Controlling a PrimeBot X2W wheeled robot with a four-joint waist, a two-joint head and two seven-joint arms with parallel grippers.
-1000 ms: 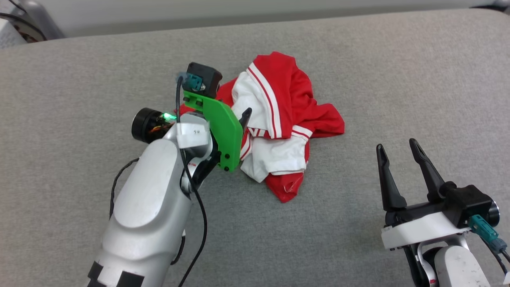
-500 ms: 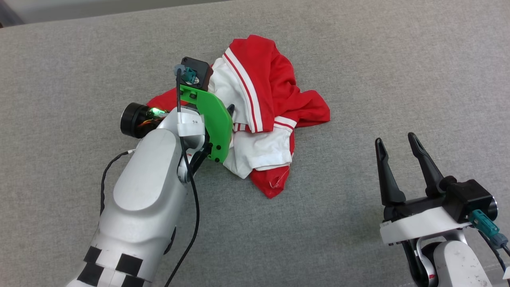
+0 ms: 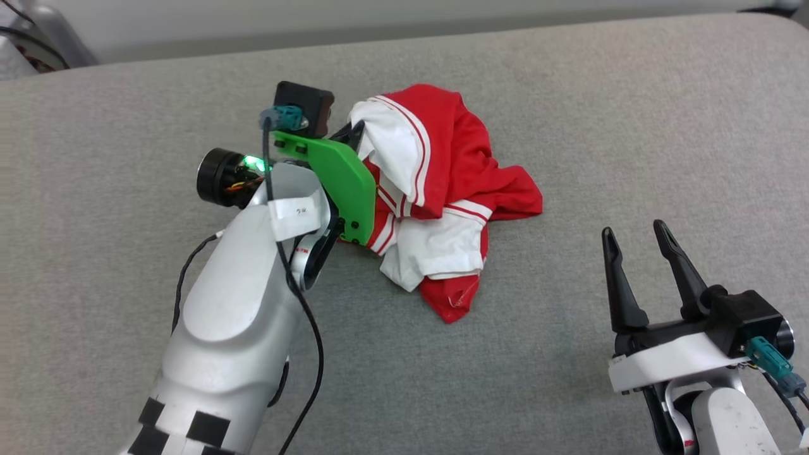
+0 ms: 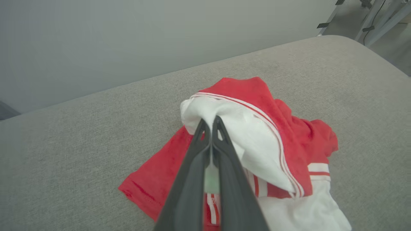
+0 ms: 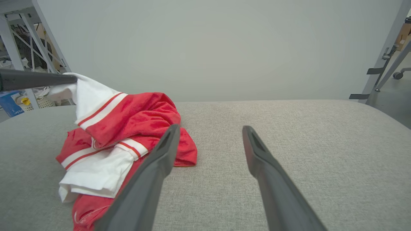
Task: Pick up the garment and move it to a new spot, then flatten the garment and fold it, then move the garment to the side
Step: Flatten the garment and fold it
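Observation:
The garment is a crumpled red shirt with white sleeves and striped trim, heaped in the middle of the grey surface. My left gripper is shut on a white sleeve at the heap's left top, and that fold stands lifted above the rest. In the left wrist view its two fingers meet on the white cloth of the garment. My right gripper stands open at the lower right, apart from the shirt. In the right wrist view the garment lies ahead and left of the right gripper.
The grey padded surface spreads wide on every side of the heap. A pale wall runs behind its far edge. Metal frame legs stand beyond the right end, and shelving with clutter beyond the left.
My left gripper has shut on the white sleeve and raised it, pulling that fold up and left. The head camera shifted between frames. The right gripper has kept still.

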